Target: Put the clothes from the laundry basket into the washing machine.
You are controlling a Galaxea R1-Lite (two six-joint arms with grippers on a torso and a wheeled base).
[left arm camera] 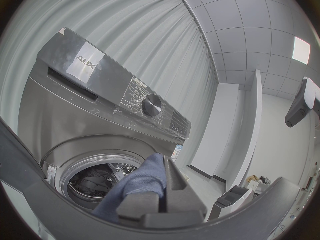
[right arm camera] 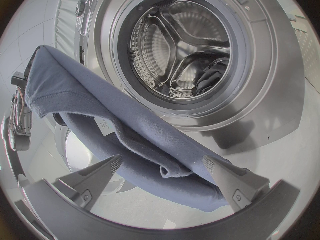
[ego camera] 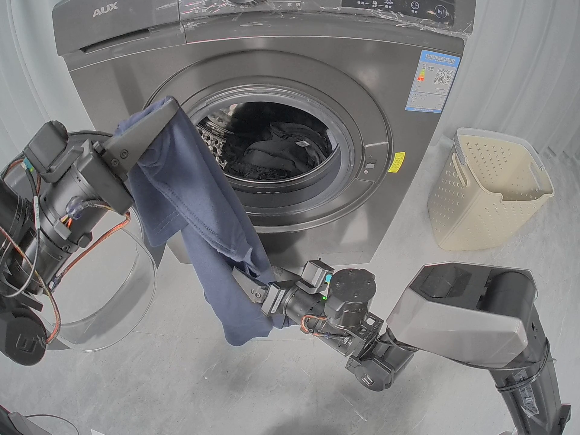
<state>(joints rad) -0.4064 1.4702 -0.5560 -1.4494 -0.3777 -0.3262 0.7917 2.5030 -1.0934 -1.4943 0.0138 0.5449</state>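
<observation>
- The round glass door point(ego camera: 115, 309) stands swung open at about 8 o'clock from the drum opening point(ego camera: 272, 143).
- The left gripper point(ego camera: 158, 122) sits at 9 o'clock of that opening. Its fingers point(left arm camera: 181, 187) are pressed together on the top edge of the blue garment point(ego camera: 193, 212).
- The blue garment hangs from this grip toward 5 o'clock. It is in front of the machine's front panel and outside the drum, and its lower part hangs at the right gripper's open fingers.
- The washing machine point(ego camera: 338, 61) faces the robot with its drum uncovered. Dark clothes point(ego camera: 278, 146) lie in the drum's lower half, toward 4 o'clock.
- The right gripper point(right arm camera: 160, 159) is at about 6 o'clock below the opening. Its fingers point(right arm camera: 100, 172) are spread wide apart and a fold of the blue garment lies across the gap between them, not pinched.
- The laundry basket point(ego camera: 483, 200), cream and perforated, stands upright on the floor at 3 o'clock of the machine. It is near the machine's side but not touching it.
</observation>
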